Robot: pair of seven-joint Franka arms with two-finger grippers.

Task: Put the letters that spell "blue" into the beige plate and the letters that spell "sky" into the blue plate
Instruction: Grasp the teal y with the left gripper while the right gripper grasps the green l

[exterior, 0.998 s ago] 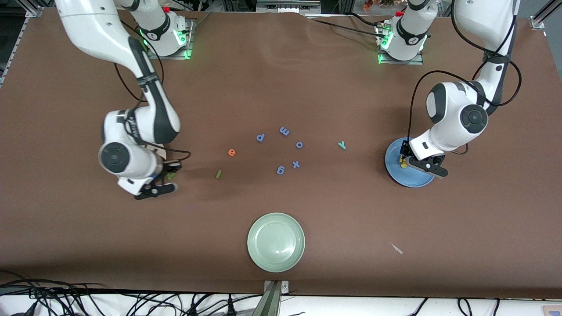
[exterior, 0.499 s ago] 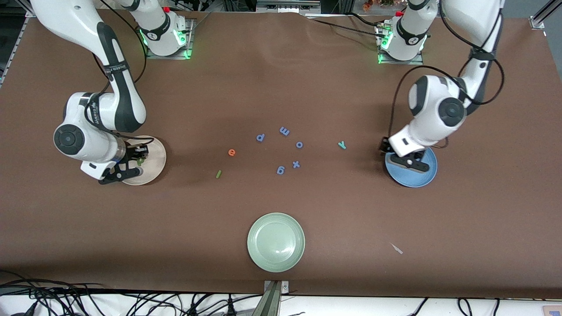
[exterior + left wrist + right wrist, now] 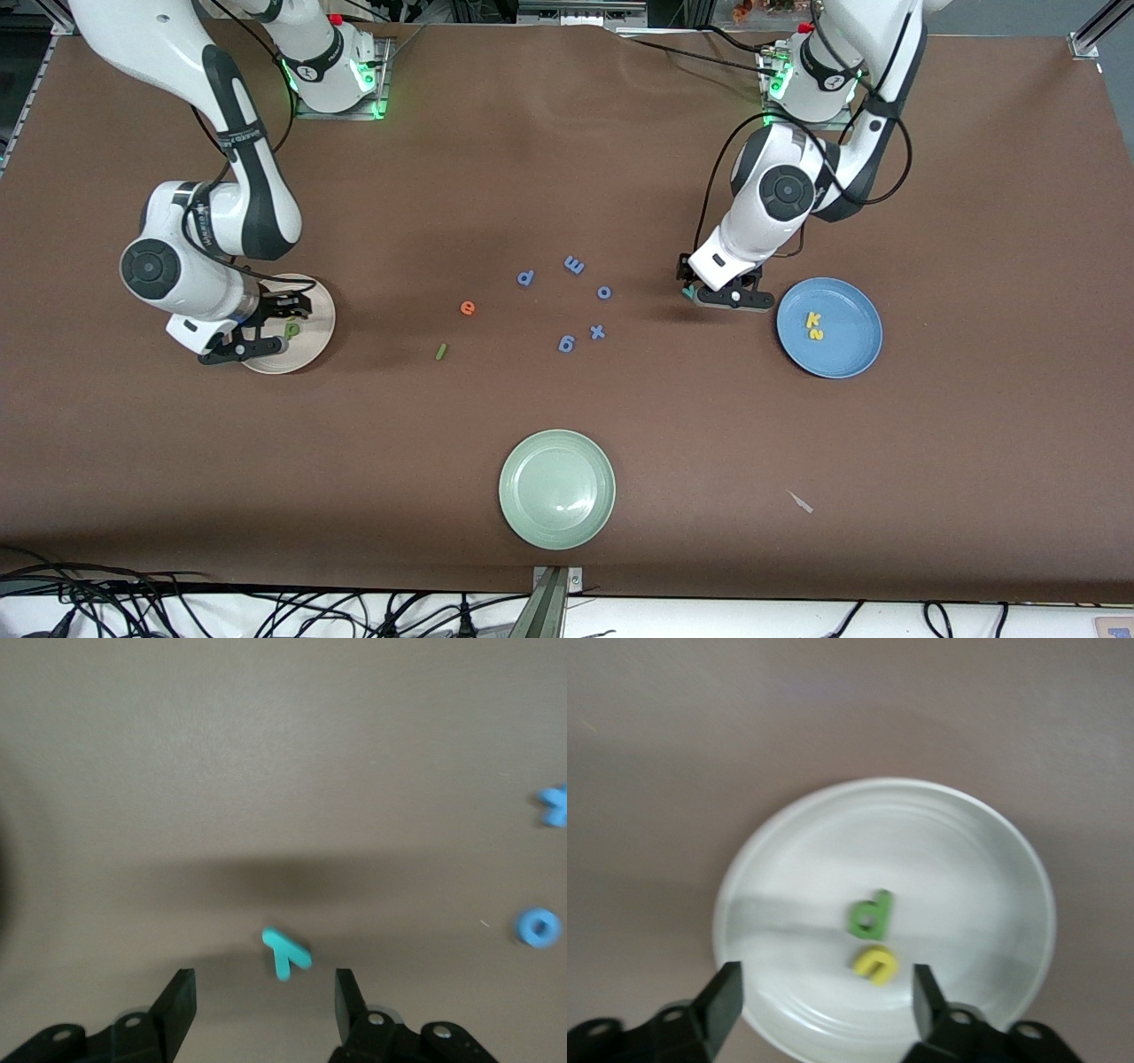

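1. Both arms have shifted: the left tool [image 3: 719, 295] has left the blue plate [image 3: 850, 359] for the teal y [image 3: 285, 953], and the right tool [image 3: 266, 330] now hangs over the beige plate [image 3: 310, 354].
2. Left fingers spread, straddling the y, apparently not touching; its stem points between them.
3. Right fingers spread, empty; dark green d [image 3: 871, 912] and yellow u [image 3: 875, 963] lie flat below.
4. Yellow k [image 3: 812, 320] and s [image 3: 816, 334] rest in the blue plate.
5. Orange e [image 3: 468, 307] and light green l [image 3: 440, 352], slanted, sit on open desk [image 3: 567, 159].

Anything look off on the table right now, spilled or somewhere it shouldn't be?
Nothing spilled or damaged. Only oddity: a small pale scrap lies on the table nearer the front camera than the blue plate, and it is no letter. Its nature is unclear.
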